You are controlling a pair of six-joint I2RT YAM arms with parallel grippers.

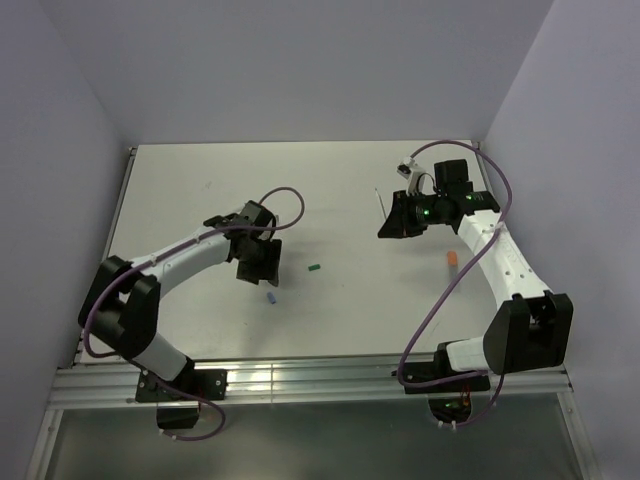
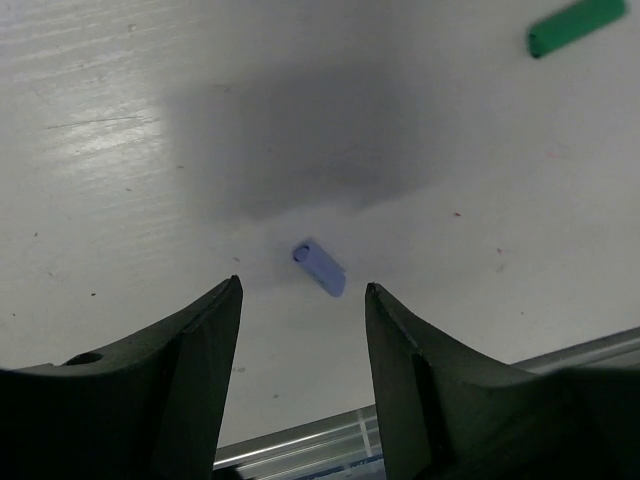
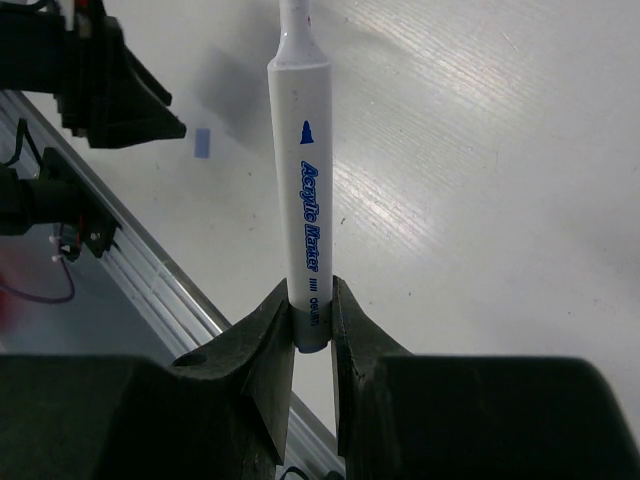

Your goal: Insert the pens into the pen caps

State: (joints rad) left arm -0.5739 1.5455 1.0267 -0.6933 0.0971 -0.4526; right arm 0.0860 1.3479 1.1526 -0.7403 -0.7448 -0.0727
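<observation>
White plastic pen (image 3: 305, 190) with blue lettering down the barrel, that's what your right jaws are clenched on. They pinch it right at its back end, so the barrel sticks straight out away from the wrist camera and the tip end runs off the top of that view. From overhead, that arm sits over the far right part of the worktop (image 1: 200, 190), and the pen only shows as a thin sliver poking out past the jaws.

Your left jaws are spread wide with nothing between them, hanging low over the worktop. The blue cap (image 2: 320, 267) lies flat just beyond the gap between the two tips, pretty much centred and angled a bit. I can't tell whether the tips touch the surface.

The green cap (image 2: 577, 26) lies further out, up in the right corner of the left wrist view, apart from the blue one. Overhead, both caps sit around the middle of the worktop, well apart from the held pen.

One small orange piece (image 1: 452, 259) lies beside your right forearm. It's too small to say what it is.
</observation>
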